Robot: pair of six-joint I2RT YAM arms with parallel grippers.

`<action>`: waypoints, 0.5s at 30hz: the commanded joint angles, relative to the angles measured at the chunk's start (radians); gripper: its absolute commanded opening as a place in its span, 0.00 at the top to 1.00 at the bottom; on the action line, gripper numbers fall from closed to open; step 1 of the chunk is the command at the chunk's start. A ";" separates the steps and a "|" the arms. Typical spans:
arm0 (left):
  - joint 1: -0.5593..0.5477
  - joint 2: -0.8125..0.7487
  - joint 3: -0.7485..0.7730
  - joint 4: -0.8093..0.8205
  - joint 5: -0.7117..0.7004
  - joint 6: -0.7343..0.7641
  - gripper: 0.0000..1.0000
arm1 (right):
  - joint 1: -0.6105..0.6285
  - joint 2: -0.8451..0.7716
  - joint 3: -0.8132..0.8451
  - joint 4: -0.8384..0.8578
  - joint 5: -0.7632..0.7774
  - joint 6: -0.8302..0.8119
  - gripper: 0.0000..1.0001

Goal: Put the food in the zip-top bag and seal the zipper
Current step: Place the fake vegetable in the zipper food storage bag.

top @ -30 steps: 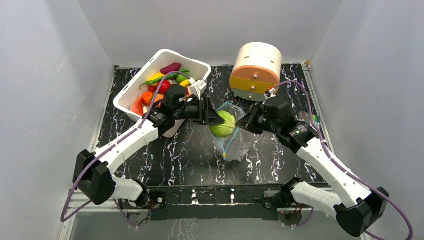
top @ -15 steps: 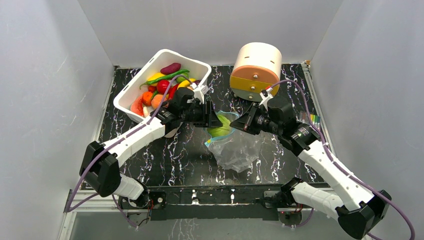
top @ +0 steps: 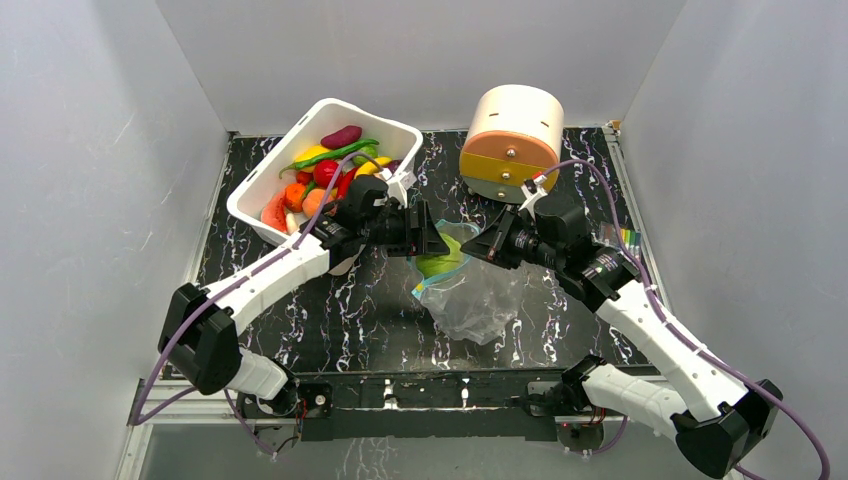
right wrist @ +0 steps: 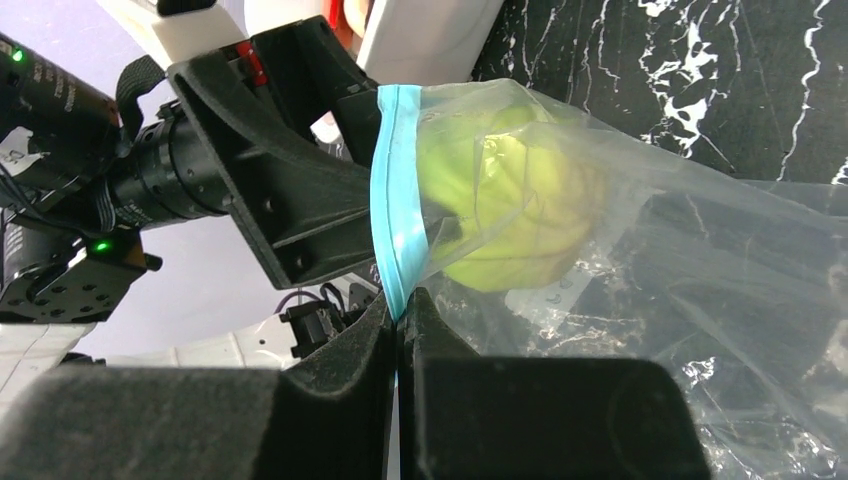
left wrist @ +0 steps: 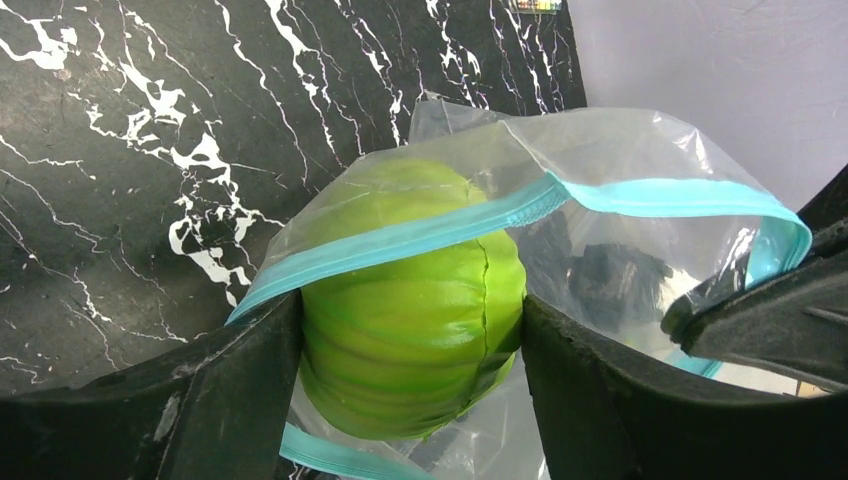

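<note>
White plastic bin (top: 275, 153) sits at the back left of the black marbled table (top: 330, 310), tilted toward the left arm and heaped with toy food (top: 326, 171): red, orange and yellow pieces, a long green pod and a purple one on top.

Just right of the bin, the left gripper (top: 436, 243) reaches sideways toward the middle of the table. Its fingers (left wrist: 200, 400) stand wide apart with the green cabbage (left wrist: 410, 330) between them, each finger against a flank of it in the left wrist view. The cabbage is lodged in the mouth of the zip-top bag (top: 478, 300): the teal zipper (left wrist: 420, 235) crosses over its top, so the upper part is already under clear film while the lower part bulges out toward the camera.

The bag's crinkled body droops from there down onto the table, to the right of and nearer than the cabbage.

Opposite, the right gripper (right wrist: 400, 325) has its jaws pressed together, pinching the teal strip at the mouth's edge and holding that side up off the table.

Behind the right gripper a small cream chest (top: 512, 140) with orange, yellow and grey-green drawers stands upright.
</note>
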 commanded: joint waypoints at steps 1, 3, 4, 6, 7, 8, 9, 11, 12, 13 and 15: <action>-0.003 -0.055 0.058 -0.047 0.030 0.018 0.25 | 0.003 -0.004 -0.002 0.020 0.051 0.009 1.00; -0.003 -0.060 0.071 -0.059 0.035 0.028 0.21 | 0.003 0.002 0.001 0.011 0.053 -0.004 1.00; -0.003 -0.082 0.080 -0.060 0.043 0.033 0.19 | 0.003 0.005 0.004 0.003 0.057 -0.012 1.00; -0.003 -0.099 0.104 -0.072 0.050 0.048 0.17 | 0.002 0.010 0.014 -0.008 0.066 -0.025 1.00; -0.003 -0.102 0.117 -0.085 0.046 0.060 0.16 | 0.003 0.013 0.020 -0.012 0.068 -0.031 1.00; -0.003 -0.105 0.130 -0.098 0.040 0.071 0.16 | 0.002 0.015 0.027 -0.014 0.069 -0.035 1.00; -0.003 -0.106 0.138 -0.109 0.038 0.083 0.15 | 0.002 0.016 0.033 -0.016 0.070 -0.040 1.00; -0.003 -0.112 0.143 -0.115 0.042 0.096 0.12 | 0.003 0.019 0.044 -0.023 0.070 -0.044 1.00; -0.003 -0.114 0.145 -0.121 0.043 0.099 0.06 | 0.003 0.019 0.048 -0.027 0.070 -0.045 1.00; -0.003 -0.115 0.147 -0.128 0.040 0.101 0.02 | 0.003 0.017 0.049 -0.029 0.071 -0.044 1.00; -0.003 -0.118 0.145 -0.128 0.045 0.111 0.02 | 0.002 0.012 0.048 -0.031 0.075 -0.041 1.00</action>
